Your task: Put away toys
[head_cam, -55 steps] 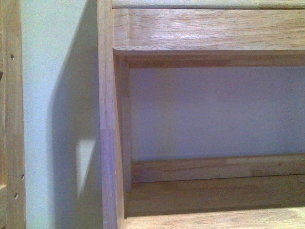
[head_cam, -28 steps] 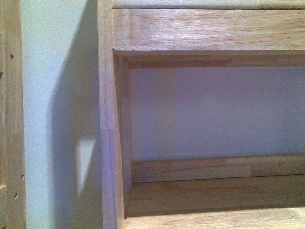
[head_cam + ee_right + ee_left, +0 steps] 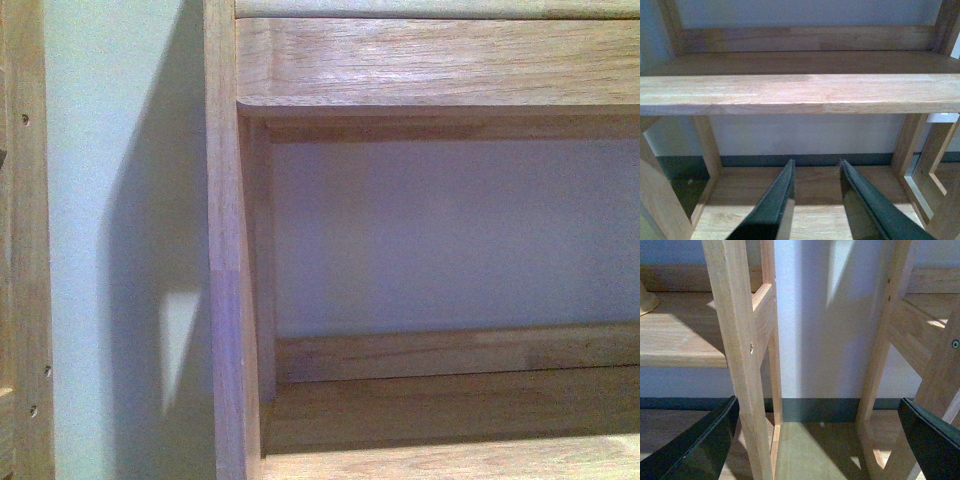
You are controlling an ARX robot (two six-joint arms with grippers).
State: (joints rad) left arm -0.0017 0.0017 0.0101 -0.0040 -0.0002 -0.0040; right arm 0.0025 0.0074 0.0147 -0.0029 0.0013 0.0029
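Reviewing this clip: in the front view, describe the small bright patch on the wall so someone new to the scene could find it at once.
Start at the pale wall left of the wooden shelf unit. The unit's upright throws a broad dark shadow across that wall. Low within that shadow sits the light patch, a narrow wedge tapering downward, the only bright spot inside the shade.

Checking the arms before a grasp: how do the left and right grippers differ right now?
The left gripper has its fingers spread wide, near opposite edges of its view; the right gripper has them closer, with a narrow gap. The left faces a wall gap between two wooden uprights; the right faces a shelf board. Both are dark, and neither holds anything.
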